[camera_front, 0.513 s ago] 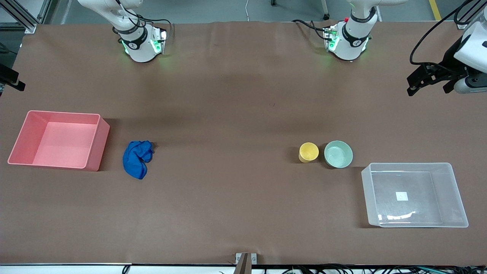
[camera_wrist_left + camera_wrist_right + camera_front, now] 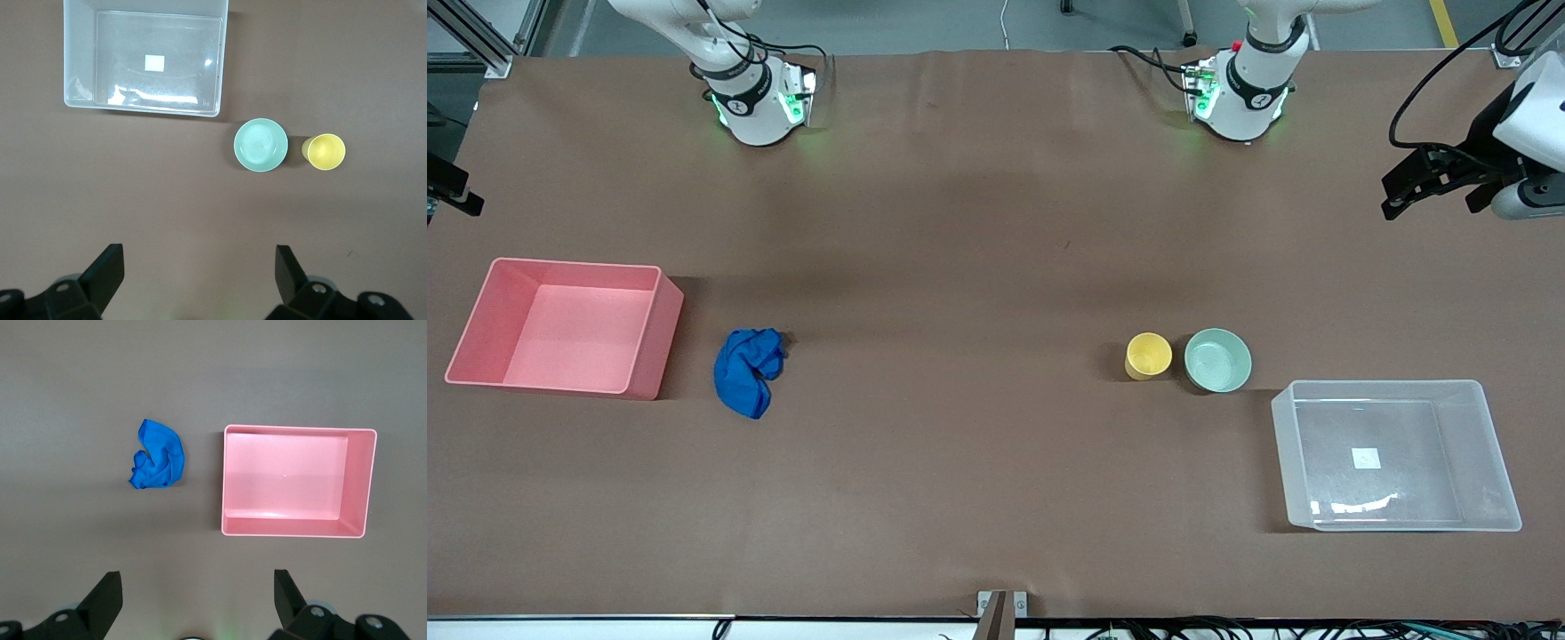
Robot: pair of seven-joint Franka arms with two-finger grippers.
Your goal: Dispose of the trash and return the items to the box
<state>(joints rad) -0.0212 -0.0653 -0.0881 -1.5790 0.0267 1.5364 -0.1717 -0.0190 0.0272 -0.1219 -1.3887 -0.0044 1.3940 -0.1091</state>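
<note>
The trash, a wad of bright blue cloth [image 2: 749,372] [image 2: 157,455], lies on the brown table beside the pink bin. The yellow cup [image 2: 1148,355] [image 2: 324,151] and the mint-green bowl [image 2: 1217,359] [image 2: 261,145] stand upright side by side, the bowl closer to the clear box [image 2: 1282,453] [image 2: 79,57]. The box holds nothing but its white sticker. My left gripper [image 2: 199,257] hangs open high over bare table, with bowl, cup and box below in its view. My right gripper [image 2: 197,580] hangs open high over bare table, looking down on cloth and bin. Both grippers show partly in the front view.
An opaque pink bin [image 2: 662,329] [image 2: 227,480] with nothing in it sits toward the right arm's end. Both arm bases [image 2: 756,107] [image 2: 1240,102] stand at the table's back edge. My left gripper overhangs the left arm's end; my right gripper's dark tip shows at the other end.
My left gripper has shifted slightly outward. The cloth, cup, bowl, box and bin have not moved.
</note>
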